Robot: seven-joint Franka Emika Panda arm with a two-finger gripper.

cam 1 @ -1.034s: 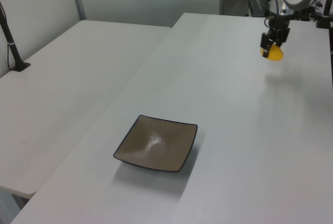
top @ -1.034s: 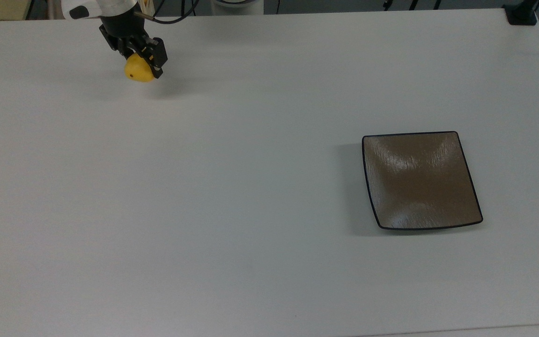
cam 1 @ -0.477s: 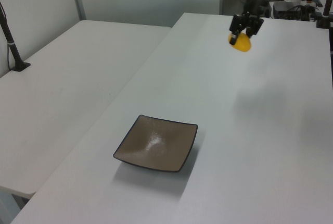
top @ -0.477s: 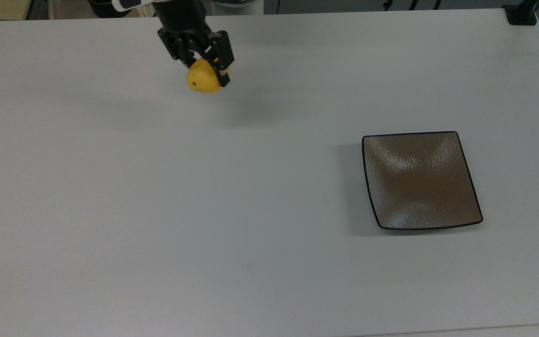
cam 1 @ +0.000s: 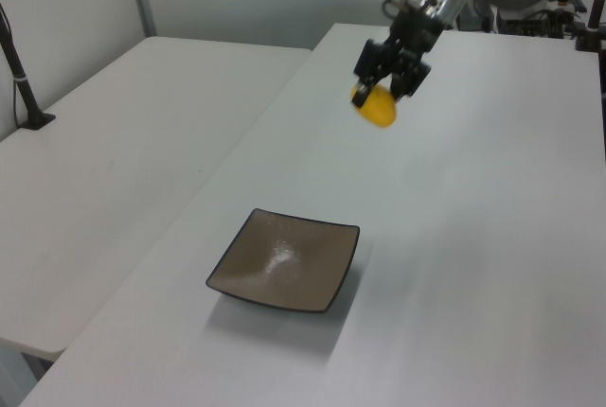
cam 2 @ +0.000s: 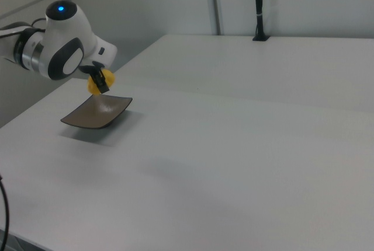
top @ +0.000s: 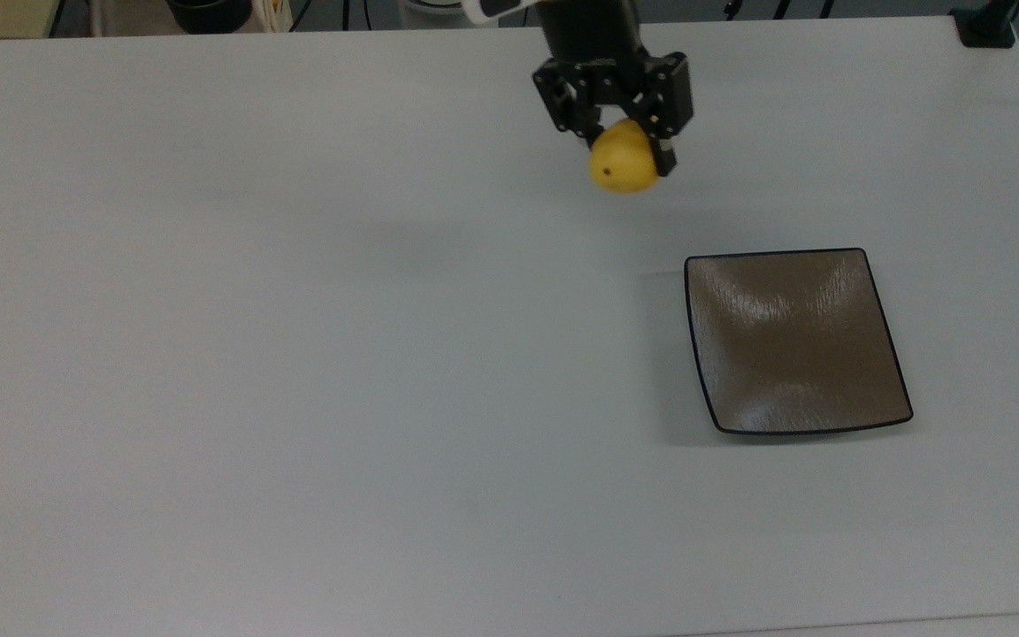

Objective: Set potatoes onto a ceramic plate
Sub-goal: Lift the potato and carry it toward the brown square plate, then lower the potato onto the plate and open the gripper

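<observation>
A small bright yellow potato (top: 622, 159) (cam 1: 377, 108) (cam 2: 96, 83) with a tiny dark spot hangs above the white table, held in my gripper (top: 624, 146) (cam 1: 383, 96), which is shut on it. The square glossy brown ceramic plate (top: 794, 341) (cam 1: 284, 260) (cam 2: 96, 112) lies flat and holds nothing. In the top view the potato is up and to the left of the plate, apart from it. In the right view the arm's white body (cam 2: 58, 41) stands just left of the potato.
The white table (top: 297, 354) stretches wide around the plate. A second white table (cam 1: 123, 132) adjoins it at the left view's left. A black post and clamp (cam 2: 258, 6) (top: 987, 26) stand at the table's far corner.
My gripper has carried the potato to the right across the top view, from the far left toward the plate. The plate has not moved.
</observation>
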